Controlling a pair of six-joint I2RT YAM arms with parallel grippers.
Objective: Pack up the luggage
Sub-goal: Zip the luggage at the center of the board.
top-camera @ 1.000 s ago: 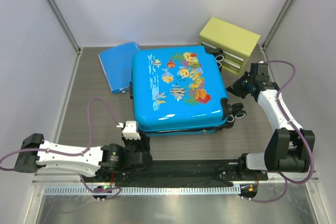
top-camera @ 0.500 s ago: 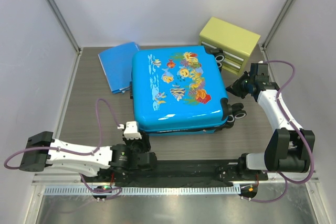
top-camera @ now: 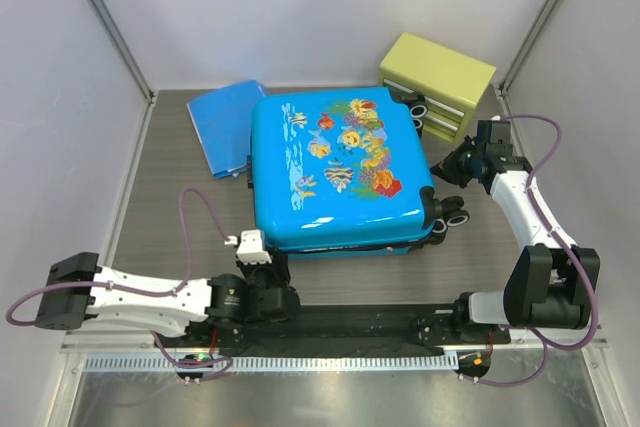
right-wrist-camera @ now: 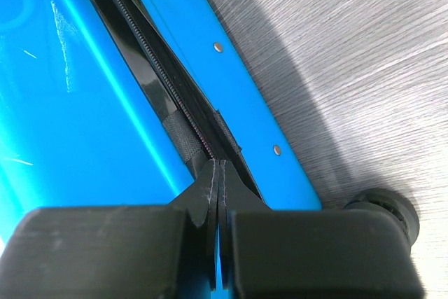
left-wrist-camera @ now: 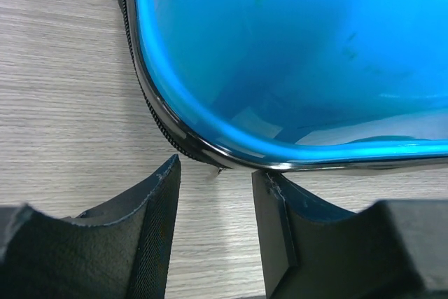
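since the earliest frame the left arm has slid to the right. its elbel link now sits further right and the left gripper (top-camera: 264,269) sits slightly further right, just off the near-left corner of the luggage (top-camera: 340,172). over the last half second we see almost no change. the right arm and the luggage have not shifted.

luggage: lies flat on the table (top-camera: 170,207), roughly centred. the fish-print shell faces up and is closed, with the black zip line running around its edge. its wheels (top-camera: 455,215) point to the right side. the far-left corner lies over part of the blue folder (top-camera: 222,122). the yellow-green drawer box (top-camera: 438,82) stands just beyond the far-right corner.

left gripper: jaws stand partly apart with nothing between them. in the wrist view both dark fingers (left-wrist-camera: 157,201) sit low over the wood grain, just short of the rounded blue corner and its zip seam. we cannot tell if the right-hand finger touches the shell rim. a tiny bit at the seam shows in the gap, too small to identify.

right gripper (top-camera: 447,169): fingers pressed fully together. in the wrist view the tips meet right at the zip line on the luggage's right side, between the two blue shell halves, and one wheel shows nearby at the lower right. we cannot tell whether anything thin, such as a zip tab, is pinched between the tips. no gap is visible.
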